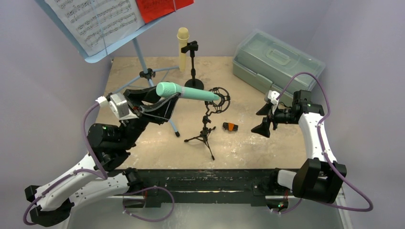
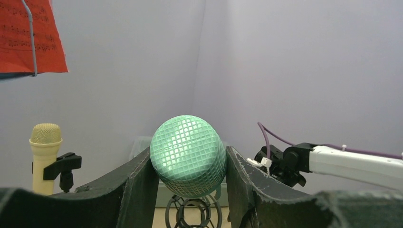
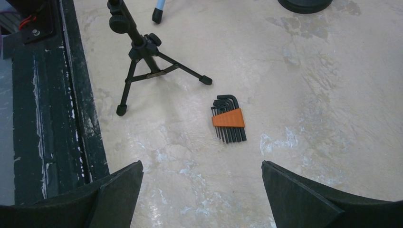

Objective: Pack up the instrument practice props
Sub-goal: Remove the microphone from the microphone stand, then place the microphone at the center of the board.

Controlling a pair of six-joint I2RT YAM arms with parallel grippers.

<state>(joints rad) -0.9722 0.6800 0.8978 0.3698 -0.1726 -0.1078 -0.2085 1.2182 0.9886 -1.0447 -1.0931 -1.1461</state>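
Black moulded fingers (image 2: 138, 185) of the left pincer (image 1: 166, 97) stand partly spread and press on either side of the mesh head of the teal plastic toy microphone (image 1: 193, 93), pinching it.

From that grip the microphone's long axis runs nearly level, away to the right. Its slim tail end is clear above the black shock-mount ring (image 1: 219, 100) atop the small black tripod mic holder (image 1: 205, 136). The ring is empty.

That clearance decides the coming move, as I judge it. The microphone is already free of the holder, so the left arm need not draw it back along its own axis before swinging it sideways. A sideways move would not pull on the light tripod.

The right pincer (image 3: 201, 164) is spread wide and holds nothing. It hangs over the tabletop (image 1: 267, 148) to the right of the tripod, above a set of black hex keys in an orange clip (image 3: 228, 118). That arm is the nearer one to the translucent grey-green plastic case (image 1: 277, 59) at the far right, whose lid is shut.

Further back, the cream toy microphone (image 1: 182, 47) stands upright in a black clip holder on a round base (image 1: 193, 67). The pale-blue sheet-music rack (image 1: 95, 57) carries the white (image 1: 95, 19) and red (image 1: 160, 7) music pages.
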